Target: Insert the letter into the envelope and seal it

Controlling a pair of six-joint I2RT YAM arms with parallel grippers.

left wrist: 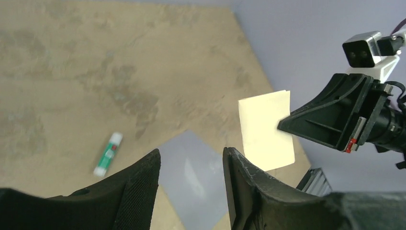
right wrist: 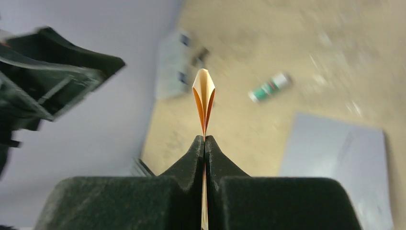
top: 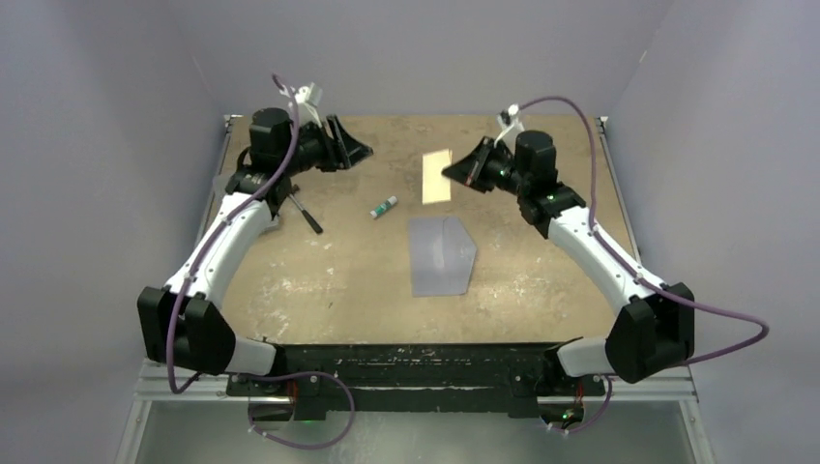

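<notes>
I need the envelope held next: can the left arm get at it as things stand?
Probably yes. The envelope lies flat and uncovered mid-table; the left pincer hangs empty, jaws apart, and the right pincer holds the letter up beyond the envelope, not across the way.

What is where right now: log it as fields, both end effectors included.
letter: peach-tan folded paper sheet, held above the table
right end effector: shut on the letter's edge
left end effector: open, empty
envelope: flat grey-blue paper envelope, lying on the table, untouched
glue stick: green-and-white tube, on the table, apart from the envelope
</notes>
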